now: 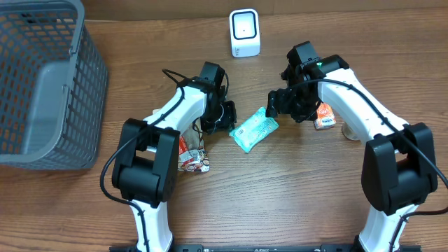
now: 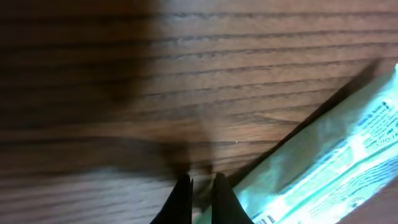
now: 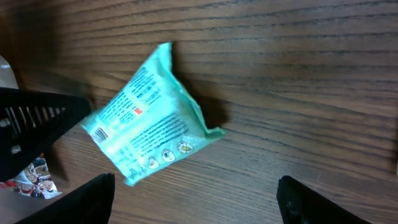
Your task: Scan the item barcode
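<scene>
The teal soft plastic packet (image 1: 253, 131) mid-bench looks light and crinkly; grip across its width. The right end effector (image 3: 196, 190) gapes empty; the left end effector (image 2: 200, 183) is closed, empty.

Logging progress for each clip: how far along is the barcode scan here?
Done: nothing visible yet; the teal plastic packet lies on the wooden table, apart from the white box-shaped scanner. In hand: the right claw hovers open above the packet, gripping nothing, while the left claw sits shut beside its edge. Remaining: grasp the packet, lift it and show its barcode to the scanner.
</scene>
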